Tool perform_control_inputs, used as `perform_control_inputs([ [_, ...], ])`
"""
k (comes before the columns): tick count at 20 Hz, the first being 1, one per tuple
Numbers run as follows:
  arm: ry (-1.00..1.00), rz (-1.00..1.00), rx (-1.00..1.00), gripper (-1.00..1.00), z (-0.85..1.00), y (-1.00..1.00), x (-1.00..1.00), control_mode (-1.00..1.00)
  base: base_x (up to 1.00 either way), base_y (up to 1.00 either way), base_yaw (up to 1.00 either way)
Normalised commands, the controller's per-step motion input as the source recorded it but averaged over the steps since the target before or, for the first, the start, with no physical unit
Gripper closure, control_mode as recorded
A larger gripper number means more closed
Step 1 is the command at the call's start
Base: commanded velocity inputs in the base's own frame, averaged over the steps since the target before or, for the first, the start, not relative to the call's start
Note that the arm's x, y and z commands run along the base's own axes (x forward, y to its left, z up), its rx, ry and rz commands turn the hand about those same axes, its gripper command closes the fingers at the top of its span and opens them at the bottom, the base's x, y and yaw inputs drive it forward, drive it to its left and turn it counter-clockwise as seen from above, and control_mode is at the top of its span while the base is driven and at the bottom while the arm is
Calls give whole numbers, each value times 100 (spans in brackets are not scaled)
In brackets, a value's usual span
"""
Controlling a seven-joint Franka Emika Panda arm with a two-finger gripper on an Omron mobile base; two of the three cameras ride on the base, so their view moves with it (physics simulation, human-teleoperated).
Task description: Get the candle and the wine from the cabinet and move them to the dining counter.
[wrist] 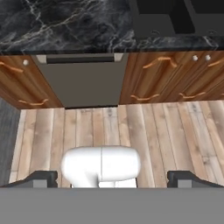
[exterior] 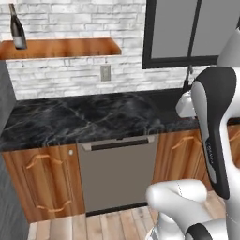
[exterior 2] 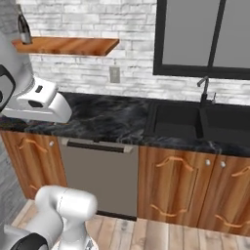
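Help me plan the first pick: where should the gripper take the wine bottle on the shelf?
Grip the wine bottle around its straight body, near the label, coming level from the room side. It stands upright at the wooden shelf's far left; the neck is narrow and tapered.

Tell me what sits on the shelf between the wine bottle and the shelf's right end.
Nothing: in the left base view the cabinet shelf is bare wood from the wine to its right end. The right base view shows the same.
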Motion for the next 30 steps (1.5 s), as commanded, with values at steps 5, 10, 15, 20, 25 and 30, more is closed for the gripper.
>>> perform_control_inputs([
  [5, 0, 0, 0, -100, 0, 0, 0, 100, 64, 22, -14],
  [10, 0, 0, 0, -100, 0, 0, 0, 100, 52, 46, -12],
  [15, 0, 0, 0, -100, 0, 0, 0, 100, 22, 76, -19],
  [20, 0, 0, 0, -100, 0, 0, 0, 100, 4, 62, -7],
  [25, 0, 0, 0, -100, 0, 0, 0, 100, 11, 43, 0],
  [30, 0, 0, 0, -100, 0, 0, 0, 100, 21, 49, 7],
])
